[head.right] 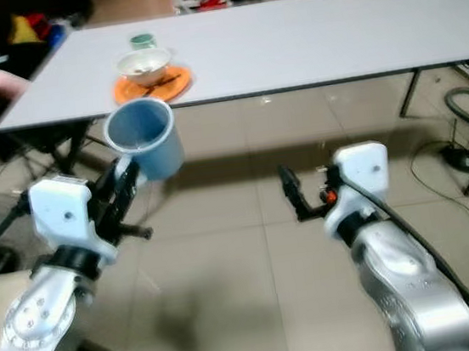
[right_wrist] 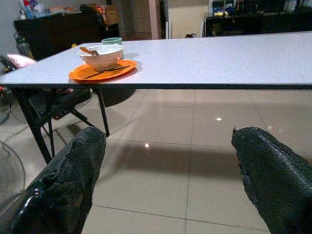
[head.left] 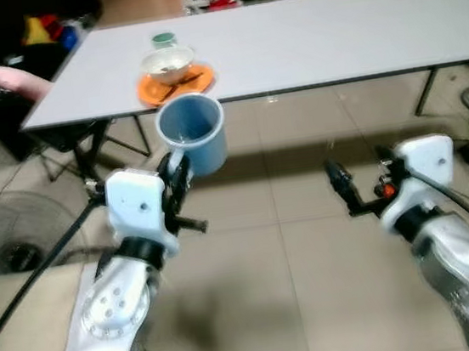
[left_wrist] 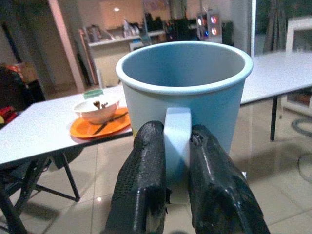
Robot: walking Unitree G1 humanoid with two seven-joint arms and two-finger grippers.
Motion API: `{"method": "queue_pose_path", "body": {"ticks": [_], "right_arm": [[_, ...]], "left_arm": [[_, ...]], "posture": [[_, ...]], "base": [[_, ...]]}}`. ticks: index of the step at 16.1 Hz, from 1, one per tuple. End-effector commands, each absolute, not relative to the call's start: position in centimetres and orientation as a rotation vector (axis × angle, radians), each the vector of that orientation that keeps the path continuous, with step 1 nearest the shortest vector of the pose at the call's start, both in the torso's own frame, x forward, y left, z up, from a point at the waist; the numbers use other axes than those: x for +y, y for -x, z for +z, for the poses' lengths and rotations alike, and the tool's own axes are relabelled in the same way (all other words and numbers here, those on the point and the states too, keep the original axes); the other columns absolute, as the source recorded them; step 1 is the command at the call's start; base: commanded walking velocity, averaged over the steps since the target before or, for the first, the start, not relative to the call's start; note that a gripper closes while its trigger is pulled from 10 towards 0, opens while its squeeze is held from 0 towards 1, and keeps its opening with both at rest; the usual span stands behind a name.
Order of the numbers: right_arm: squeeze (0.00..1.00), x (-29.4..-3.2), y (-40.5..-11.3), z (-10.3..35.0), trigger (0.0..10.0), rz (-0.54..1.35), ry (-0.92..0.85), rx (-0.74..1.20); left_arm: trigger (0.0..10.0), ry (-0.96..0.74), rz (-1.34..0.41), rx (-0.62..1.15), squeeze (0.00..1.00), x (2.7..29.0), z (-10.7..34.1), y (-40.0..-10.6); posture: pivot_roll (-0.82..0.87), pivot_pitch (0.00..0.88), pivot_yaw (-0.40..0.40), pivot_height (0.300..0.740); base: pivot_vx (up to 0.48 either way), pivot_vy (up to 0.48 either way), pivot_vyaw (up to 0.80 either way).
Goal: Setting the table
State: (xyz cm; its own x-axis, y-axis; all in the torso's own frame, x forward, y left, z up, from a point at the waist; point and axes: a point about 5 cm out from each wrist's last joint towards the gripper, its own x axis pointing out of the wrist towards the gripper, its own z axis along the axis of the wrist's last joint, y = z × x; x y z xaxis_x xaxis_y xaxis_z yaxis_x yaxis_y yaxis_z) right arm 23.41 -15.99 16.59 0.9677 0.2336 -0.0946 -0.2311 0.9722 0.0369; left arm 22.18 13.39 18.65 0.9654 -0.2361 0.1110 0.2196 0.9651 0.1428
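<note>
Both silver arms filled the foreground of the head views, raised over tiled floor short of the table. Left gripper (left_wrist: 178,161) was clamped on the handle of a light blue mug (head.left: 192,132), one black finger on each side of the handle, as the left wrist view made plain. The mug stood upright, mouth up, apparently empty, and was carried in the air just short of the white table's (head.left: 329,35) near edge. Right gripper (right_wrist: 165,180) was held forward with its fingers spread wide and nothing between them.

On the table, near its left end, an orange plate (head.left: 200,82) bore a white bowl (head.left: 167,61), with dark utensils, seemingly chopsticks, lying across the plate. A small green cup (head.left: 164,39) stood just behind the bowl.

Assessment: the step in hand was the carry and placement of the mug. The robot needed to close on the table before lowering, since the mug had not yet cleared the edge. It should be kept level, brought down on bare tabletop beside the plate, clear of bowl and chopsticks. Release should follow only once the base sits flat.
</note>
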Motion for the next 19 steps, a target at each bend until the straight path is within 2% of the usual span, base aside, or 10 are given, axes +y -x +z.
{"method": "queue_pose_path", "body": {"ticks": [1, 4, 19], "right_arm": [[0.00, -16.50, -23.42, 17.20, 10.0, 0.218, -0.011, 0.076], [0.00, -16.61, -23.48, 17.26, 10.0, 0.213, -0.011, 0.074], [0.00, -16.51, -23.99, 17.33, 10.0, 0.226, -0.009, 0.064]], "left_arm": [[10.0, -0.128, -0.238, -0.145, 0.00, 13.12, 19.01, -22.39], [10.0, -0.127, -0.242, -0.143, 0.00, 12.97, 18.97, -22.47], [10.0, -0.139, -0.248, -0.133, 0.00, 13.08, 18.74, -22.92]], "posture": [[-0.10, 0.058, 0.056, 0.740], [-0.10, 0.059, 0.055, 0.740], [-0.10, 0.052, 0.071, 0.740]], "base": [[0.398, 0.000, -0.77], [0.398, 0.000, -0.60], [0.395, 0.000, 0.00]]}}
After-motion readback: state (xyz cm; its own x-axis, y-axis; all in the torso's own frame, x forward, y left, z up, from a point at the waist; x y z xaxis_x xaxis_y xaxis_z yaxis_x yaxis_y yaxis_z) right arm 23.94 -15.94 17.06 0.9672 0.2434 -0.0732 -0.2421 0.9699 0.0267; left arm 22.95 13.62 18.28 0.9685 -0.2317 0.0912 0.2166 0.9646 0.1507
